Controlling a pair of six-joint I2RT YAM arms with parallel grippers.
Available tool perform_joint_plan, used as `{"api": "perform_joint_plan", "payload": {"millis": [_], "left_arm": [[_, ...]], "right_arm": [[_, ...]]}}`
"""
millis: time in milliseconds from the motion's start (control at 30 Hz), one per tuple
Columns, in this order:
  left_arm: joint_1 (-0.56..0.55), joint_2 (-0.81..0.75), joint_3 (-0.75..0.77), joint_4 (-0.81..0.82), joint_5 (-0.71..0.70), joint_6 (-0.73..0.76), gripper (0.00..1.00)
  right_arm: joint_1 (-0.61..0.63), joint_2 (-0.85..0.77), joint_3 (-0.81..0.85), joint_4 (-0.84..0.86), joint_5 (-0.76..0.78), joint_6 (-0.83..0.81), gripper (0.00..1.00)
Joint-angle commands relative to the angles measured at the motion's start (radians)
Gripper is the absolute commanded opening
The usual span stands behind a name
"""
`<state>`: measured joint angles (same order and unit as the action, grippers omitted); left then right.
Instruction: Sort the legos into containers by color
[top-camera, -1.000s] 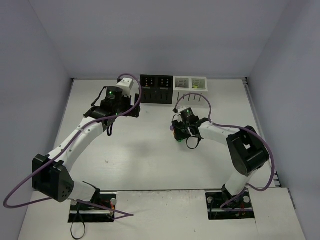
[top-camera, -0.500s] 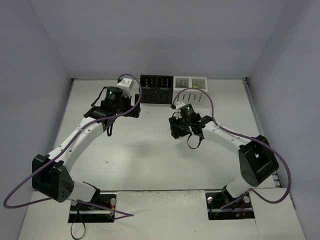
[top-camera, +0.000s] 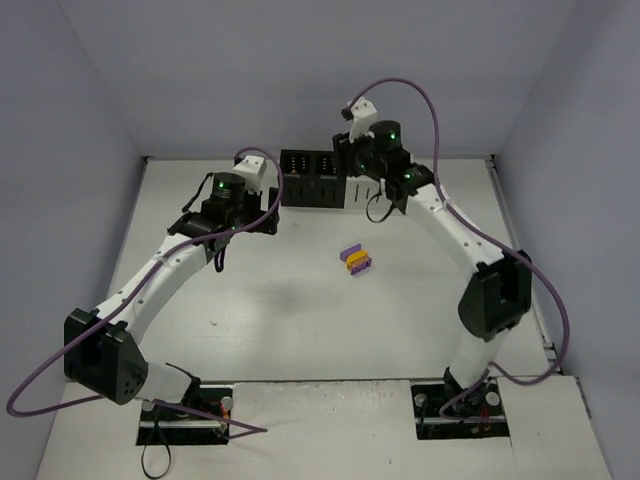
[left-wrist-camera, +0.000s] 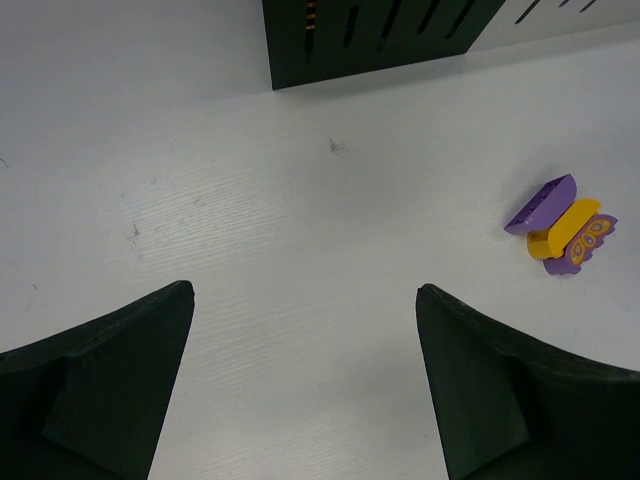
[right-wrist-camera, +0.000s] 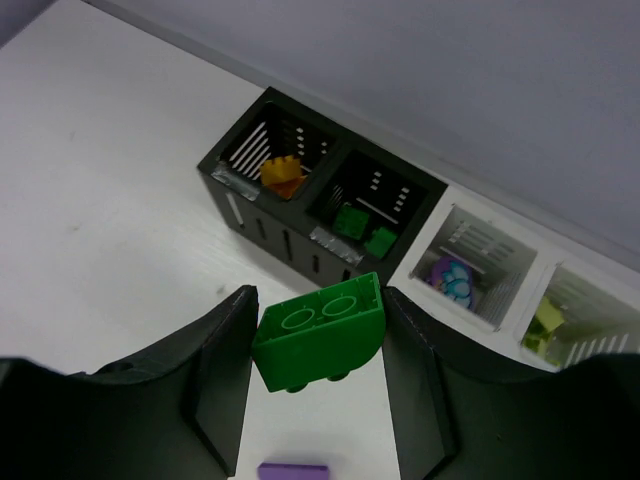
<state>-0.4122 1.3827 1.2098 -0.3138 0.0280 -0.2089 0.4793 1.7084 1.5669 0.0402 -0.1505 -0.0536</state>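
My right gripper (right-wrist-camera: 318, 340) is shut on a dark green brick (right-wrist-camera: 320, 338) and holds it in the air just in front of the row of bins (top-camera: 345, 180). In the right wrist view the left black bin (right-wrist-camera: 232, 165) holds an orange brick (right-wrist-camera: 281, 170). The second black bin (right-wrist-camera: 330, 240) holds dark green bricks (right-wrist-camera: 352, 220). The first white bin (right-wrist-camera: 430, 230) holds a purple piece (right-wrist-camera: 452, 280), and the far white bin (right-wrist-camera: 585, 290) holds a lime brick (right-wrist-camera: 545, 320). A joined purple and orange stack (top-camera: 355, 260) lies mid-table, also in the left wrist view (left-wrist-camera: 562, 232). My left gripper (left-wrist-camera: 305, 380) is open and empty.
The left arm (top-camera: 170, 265) stretches over the left half of the table, its gripper (top-camera: 230, 228) near the left end of the bins. The back wall rises right behind the bins. A purple brick edge (right-wrist-camera: 293, 470) shows below the right gripper.
My right arm has risen from the table by the purple and orange stack and swung back to the bins with the dark green brick. The stack now lies uncovered. The left arm has not moved.
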Motion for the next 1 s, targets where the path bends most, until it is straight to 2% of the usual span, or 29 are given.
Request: {"api": "perform_joint_plan", "payload": {"millis": [0,67,367,500,600,667,700,800,967], "left_arm": [[-0.004,-0.02,0.062,0.016,-0.019,0.019,0.86],[-0.002,-0.017,0.063,0.016,-0.019,0.019,0.86],[-0.002,-0.001,0.066,0.015,-0.008,0.017,0.86],[-0.004,-0.004,0.069,0.013,-0.01,0.019,0.86],[-0.004,-0.007,0.071,0.013,-0.004,0.017,0.86],[-0.002,-0.01,0.069,0.013,-0.002,0.017,0.86],[-0.002,-0.008,0.069,0.013,-0.002,0.017,0.86],[-0.004,-0.007,0.071,0.013,0.0,0.017,0.86],[-0.004,-0.007,0.074,0.01,0.006,0.013,0.86]], "right_arm": [[-0.027,0.138,0.166,0.078,-0.017,-0.084,0.0],[-0.036,0.222,0.263,0.078,-0.029,-0.103,0.0],[-0.041,0.474,0.47,0.135,-0.023,-0.13,0.01],[-0.041,0.537,0.536,0.142,-0.001,-0.127,0.07],[-0.042,0.563,0.548,0.147,0.008,-0.13,0.16],[-0.044,0.574,0.547,0.15,0.014,-0.13,0.25],[-0.045,0.577,0.545,0.15,0.014,-0.13,0.39],[-0.045,0.571,0.535,0.15,0.015,-0.129,0.57],[-0.05,0.516,0.473,0.153,-0.003,-0.121,0.62]]}}
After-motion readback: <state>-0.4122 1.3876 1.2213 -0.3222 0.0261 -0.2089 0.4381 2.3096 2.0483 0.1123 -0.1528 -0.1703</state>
